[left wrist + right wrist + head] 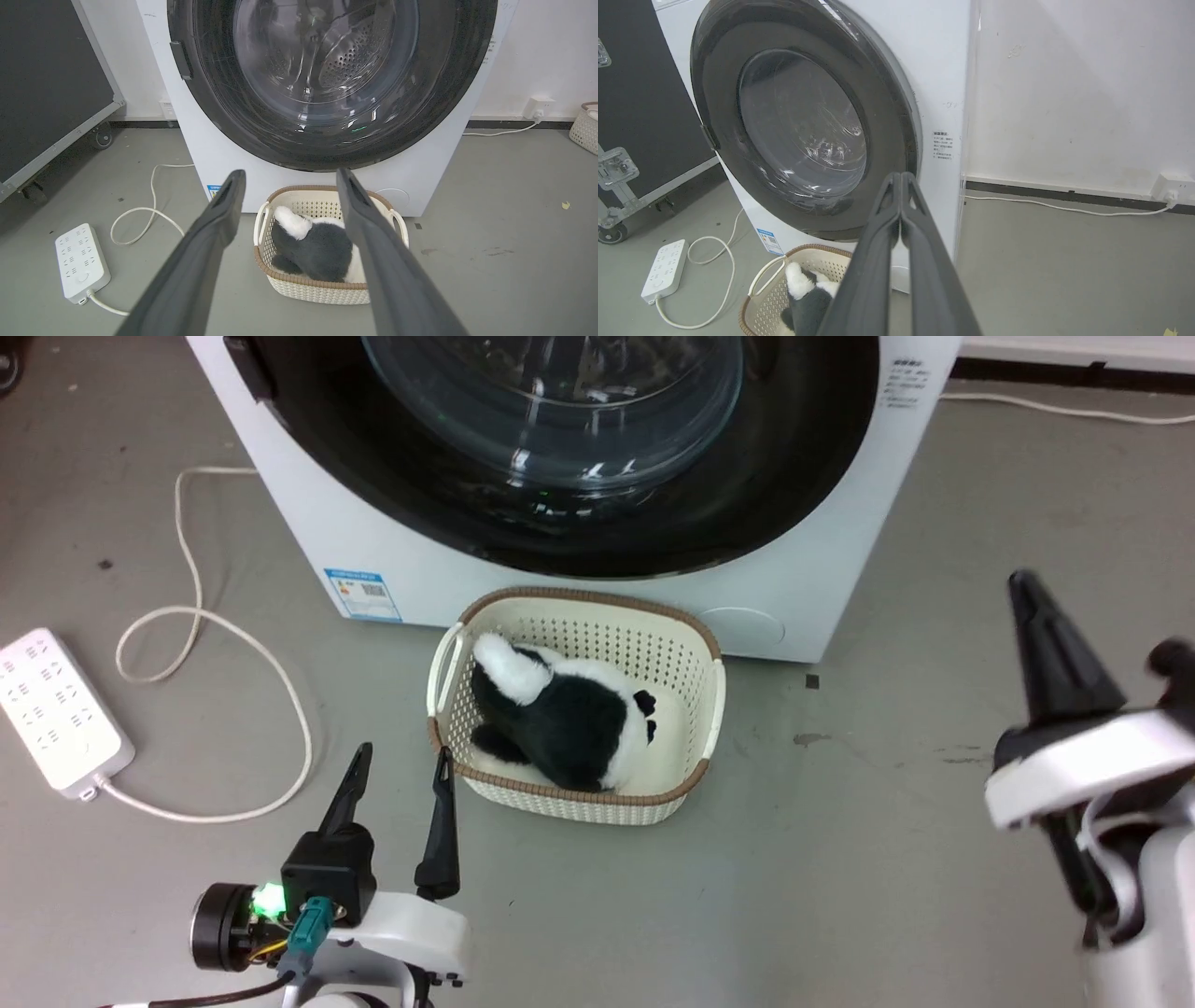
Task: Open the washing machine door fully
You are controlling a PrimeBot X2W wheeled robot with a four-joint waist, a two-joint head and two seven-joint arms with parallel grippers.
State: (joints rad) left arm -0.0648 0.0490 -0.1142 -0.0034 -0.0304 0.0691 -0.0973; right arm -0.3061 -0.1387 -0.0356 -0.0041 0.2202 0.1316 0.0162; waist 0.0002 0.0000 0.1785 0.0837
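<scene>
We see the left gripper (403, 753) at the lower left of the head view. Its forearm rises from the bottom edge, and its two dark fingers point up the frame, spread apart and holding nothing. The fingertips stand just beside the lower left corner of the cream basket (579, 599), where a black and white plush toy (560, 719) lies.

The right gripper (901, 178) is at the right edge of the head view, raised and blurred. In its own wrist view the fingers are pressed together at the tips, clenched on nothing, and they point toward the door's lower right rim.

The washing machine door (794, 467) spans the top middle of the head view, a glossy black ring around a glass bowl. It lies flat against the white washer (308, 513), and both grippers are apart from it. A power strip (56, 709) lies at the left edge.
</scene>
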